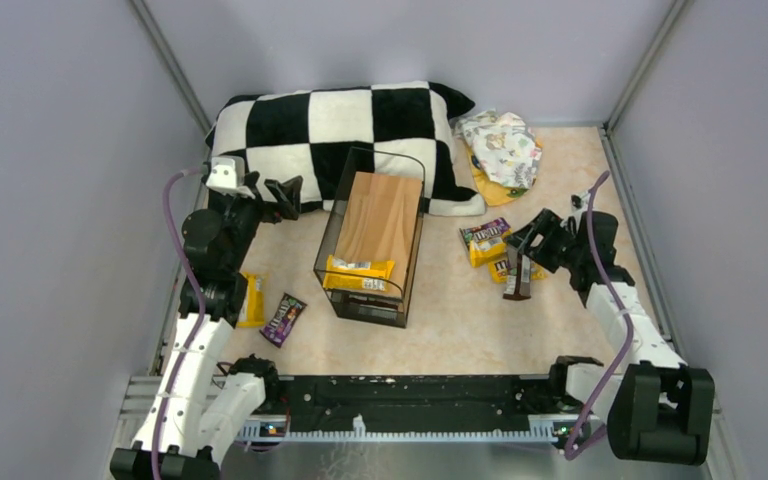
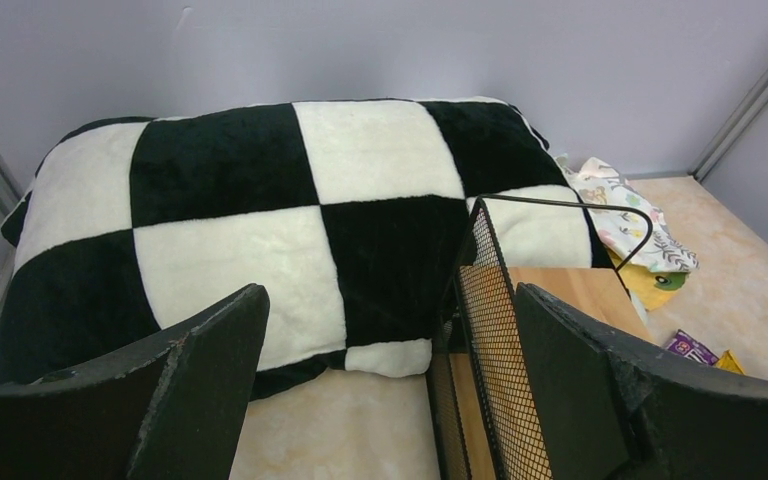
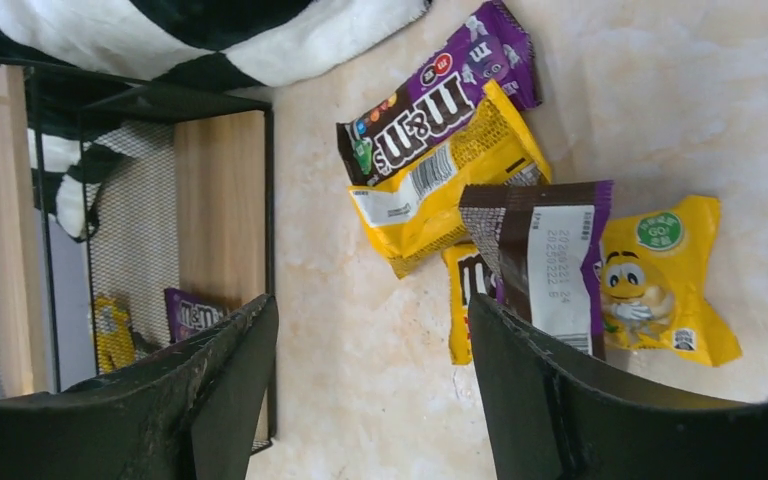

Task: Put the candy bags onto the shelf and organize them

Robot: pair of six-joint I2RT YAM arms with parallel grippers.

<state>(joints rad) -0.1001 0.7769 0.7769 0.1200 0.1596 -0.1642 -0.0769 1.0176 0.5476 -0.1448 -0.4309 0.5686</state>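
**while one bag lies on the shelf, both claws stand open**

as the top view shows it, the shelf [image 1: 372, 240] stands in the middle of the counter [image 1: 460, 320], its far end against the checkered pillow [image 1: 340, 125]. one yellow candy bag [image 1: 359, 274] lies at the near end of its wooden board. left of the shelf, a second yellow bag [image 1: 252, 300] and a purple bag [image 1: 283, 319] lie on the counter beside the left arm. right of the shelf, a small heap of candy bags [image 1: 488, 243] lies by the right claw [image 1: 522, 262], which hangs low over it. the left claw [image 1: 282, 192] is raised near the shelf's far left corner, in front of the pillow. a printed cloth [image 1: 500, 148] lies at the pillow's right end.

from the left wrist, the left claw [image 2: 390, 300] has its fingers spread wide with nothing between them. the pillow [image 2: 230, 200] fills most of the view, and the shelf's mesh side [image 2: 490, 330] rises just inside one finger.

from the right wrist, the right claw [image 3: 370, 310] has its fingers apart over bare counter and grips nothing. a brown-and-purple bag [image 3: 545, 260] with a white label lies just beside one finger, which partly hides it; i cannot tell whether they touch. yellow bags [image 3: 660, 280] lie around it. farther off, a purple m&m's bag [image 3: 440, 95] overlaps another yellow one [image 3: 440, 190]. the shelf [image 3: 220, 200] stands at the picture's left.
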